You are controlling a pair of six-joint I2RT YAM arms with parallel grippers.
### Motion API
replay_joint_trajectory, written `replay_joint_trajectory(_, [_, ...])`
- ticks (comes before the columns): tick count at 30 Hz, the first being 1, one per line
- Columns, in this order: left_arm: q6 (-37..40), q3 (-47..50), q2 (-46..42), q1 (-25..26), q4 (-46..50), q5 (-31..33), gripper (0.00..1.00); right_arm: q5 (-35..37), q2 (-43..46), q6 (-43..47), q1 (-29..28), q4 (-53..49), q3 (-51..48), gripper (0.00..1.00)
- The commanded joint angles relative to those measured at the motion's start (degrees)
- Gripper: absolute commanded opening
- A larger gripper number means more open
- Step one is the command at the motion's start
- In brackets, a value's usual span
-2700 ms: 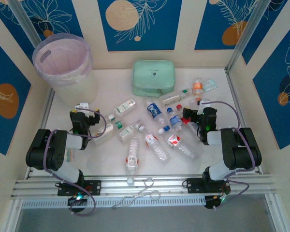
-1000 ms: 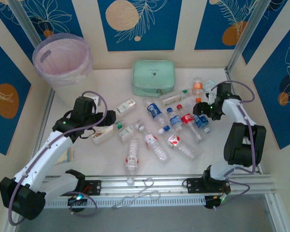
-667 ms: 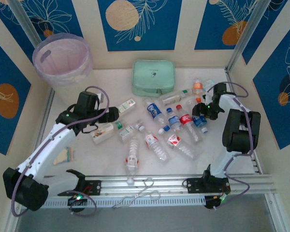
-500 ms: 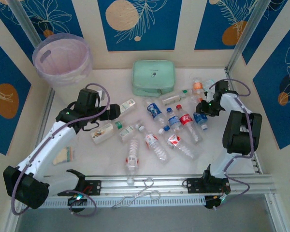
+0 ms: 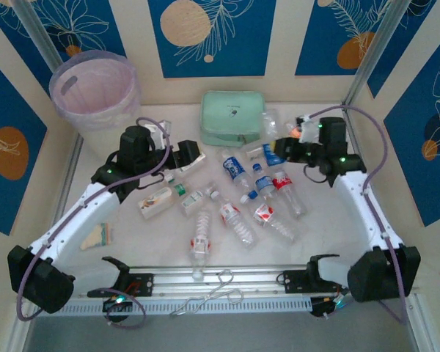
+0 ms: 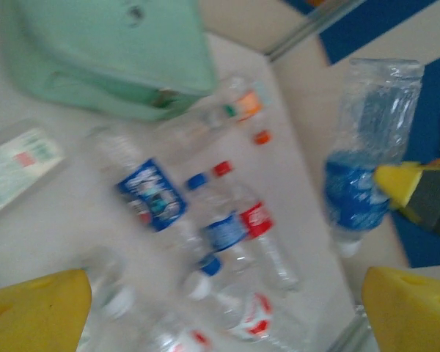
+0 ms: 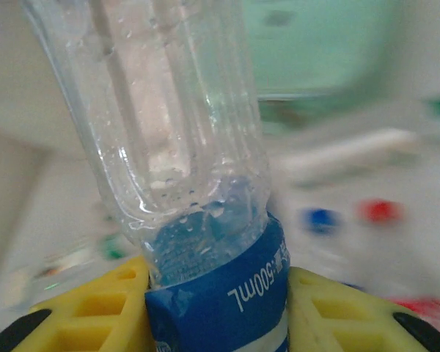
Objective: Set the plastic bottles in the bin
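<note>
Table [image 5: 169,121]: white, boxed in by panel walls on the left, back and right, metal rail [image 5: 279,273] along the near edge. Bare room at the back between bin and case, and along the near left side.
Bin [image 5: 116,125]: back left corner, upright, mouth open upward. Inside I see the pink bag [image 5: 95,88] lining it, folded over the rim.
Mint green case [image 5: 232,117]: flat at back centre, zipped side toward the arms, well apart from the bin.
Loose bottles [image 5: 238,198]: a scatter lying on their sides mid-table between the two arms, long axes pointing every which way. Green-labelled ones sit on the left, blue- and red-labelled ones on the right, some touching. One lies nearest the rail with its long axis running front to back.
Left gripper [image 6: 227,293]: above the left part of the scatter, yellow fingers spread wide, nothing between them.
Right gripper [image 7: 213,312]: raised by the case's right corner, fingers clamped on the blue label band of one bottle.
Held bottle [image 6: 356,194]: off the table, crumpled clear base toward the back wall and the case corner, capped end toward the near side. Long axis runs roughly front to back.
Cord [image 5: 213,290]: white, lying loosely looped on the rail, well clear of the bottles.
</note>
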State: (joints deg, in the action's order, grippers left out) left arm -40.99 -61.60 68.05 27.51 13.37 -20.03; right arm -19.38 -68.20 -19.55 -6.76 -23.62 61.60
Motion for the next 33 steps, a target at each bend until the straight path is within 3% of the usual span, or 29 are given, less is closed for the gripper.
replay_joint_trajectory(1, [-3.5, -2.5, 1.7, 2.0, -12.9, -6.3, 0.94, -8.7, -2.3, -10.5, -5.4, 13.6, -0.9, 0.36])
replay_joint_trajectory(7, [-1.8, -5.7, 4.4, 3.2, -15.6, -7.1, 0.98, -14.9, -9.7, -10.5, -14.1, 19.2, 3.0, 0.36])
replay_joint_trajectory(13, [1.3, -6.6, 5.9, 3.9, -11.7, -2.1, 0.97, -18.8, -13.1, -11.8, -16.2, 23.5, 3.8, 0.35])
replay_joint_trajectory(17, [2.6, -7.7, 7.8, 4.1, -7.2, 4.5, 0.95, -19.3, -14.6, -12.3, -16.8, 24.4, 4.8, 0.35])
replay_joint_trajectory(21, [1.9, -7.8, 9.8, 4.1, -10.6, 4.9, 0.94, -21.7, -17.1, -12.5, -17.6, 26.9, 5.7, 0.34])
replay_joint_trajectory(24, [-0.9, -8.1, 12.0, 4.2, -14.5, 3.3, 0.75, -21.7, -19.0, -12.7, -17.6, 27.6, 7.1, 0.34])
replay_joint_trajectory(29, [-0.8, -11.6, 14.1, 4.2, -13.1, 3.1, 0.53, -23.1, -22.4, -14.9, -17.8, 31.1, 7.7, 0.35])
replay_joint_trajectory(33, [1.8, -14.4, 14.9, 4.1, -8.6, 4.9, 0.43, -22.9, -22.8, -15.9, -16.9, 32.5, 6.6, 0.51])
